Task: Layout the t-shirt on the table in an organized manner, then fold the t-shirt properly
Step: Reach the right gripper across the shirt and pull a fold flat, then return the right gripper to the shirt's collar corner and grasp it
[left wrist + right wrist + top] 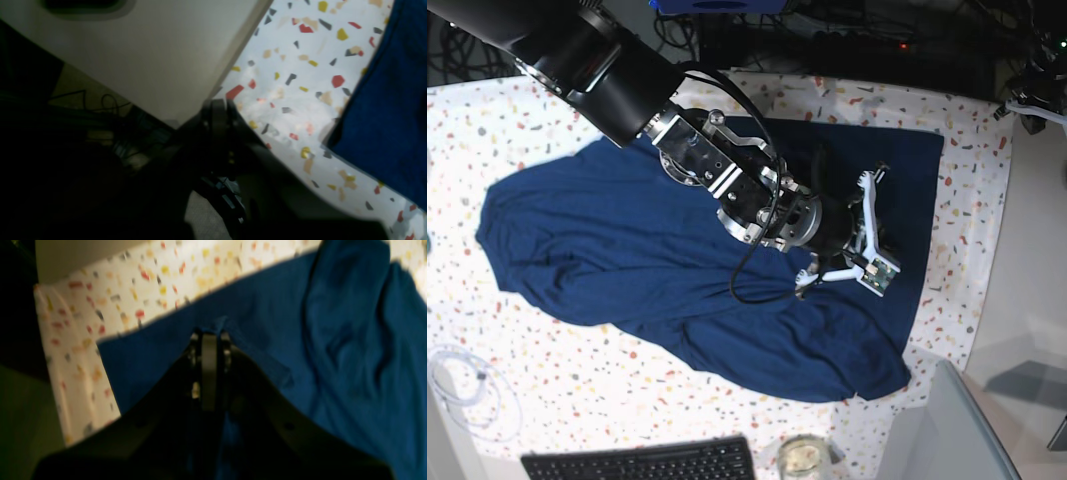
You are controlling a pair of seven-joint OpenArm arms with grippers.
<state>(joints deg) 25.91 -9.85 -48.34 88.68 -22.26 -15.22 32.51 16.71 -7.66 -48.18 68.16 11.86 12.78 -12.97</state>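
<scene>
Left wrist view: the left gripper, jaws pressed together and empty, hangs over the counter edge, the shirt well off to its side.

Right wrist view: the right gripper pinches a shirt fold.

Base view: the shirt lies crumpled, long axis running across the counter; the right arm is nearer.

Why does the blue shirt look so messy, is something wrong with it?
The t-shirt isn't torn; it just lies crooked and wrinkly on the table. Its lower edge runs slanted, and ridges of bunched cloth cross it. The right end effector is shut on a small fold of the cloth.
</scene>
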